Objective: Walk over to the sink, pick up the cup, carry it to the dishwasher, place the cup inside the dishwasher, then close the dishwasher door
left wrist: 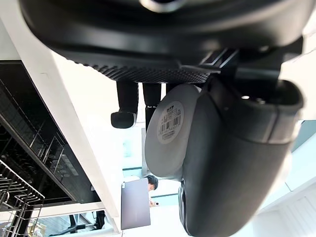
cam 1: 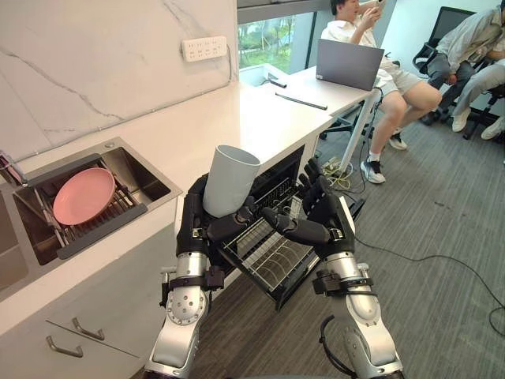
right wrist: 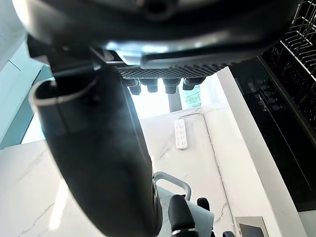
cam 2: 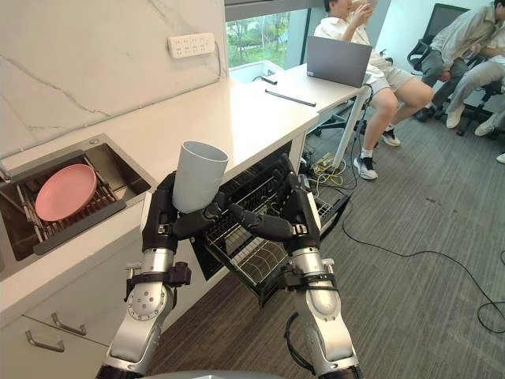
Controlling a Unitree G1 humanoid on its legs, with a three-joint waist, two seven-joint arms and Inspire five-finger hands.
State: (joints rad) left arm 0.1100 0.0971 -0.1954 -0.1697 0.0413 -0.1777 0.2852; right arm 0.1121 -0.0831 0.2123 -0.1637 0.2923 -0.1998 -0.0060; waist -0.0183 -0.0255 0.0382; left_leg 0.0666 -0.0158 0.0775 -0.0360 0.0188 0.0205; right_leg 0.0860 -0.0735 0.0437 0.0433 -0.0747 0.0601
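Left hand [cam 1: 197,225] grips the cup [cam 1: 230,180] upright, mouth up; your right hand [cam 1: 319,225] hovers beside it, fingers relaxed, empty. Dishwasher rack [cam 1: 267,264] lies just below the cup, toward your right.

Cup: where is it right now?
Head views: the cup stands upright in the left hand, centre frame, beside the dishwasher's pulled-out rack; the sink lies to its left, the right hand beside it.

We list a white marble wall [cam 1: 95,71] with a socket strip [cam 1: 203,48], a white counter [cam 1: 229,118] over pale drawers [cam 1: 102,316], and a window [cam 1: 272,39] showing green leaves and daylight. We add grey carpet [cam 1: 442,221], a white desk [cam 1: 312,88] bearing a laptop [cam 1: 349,63], and seated people [cam 1: 347,33] near a dark office chair [cam 1: 446,20].
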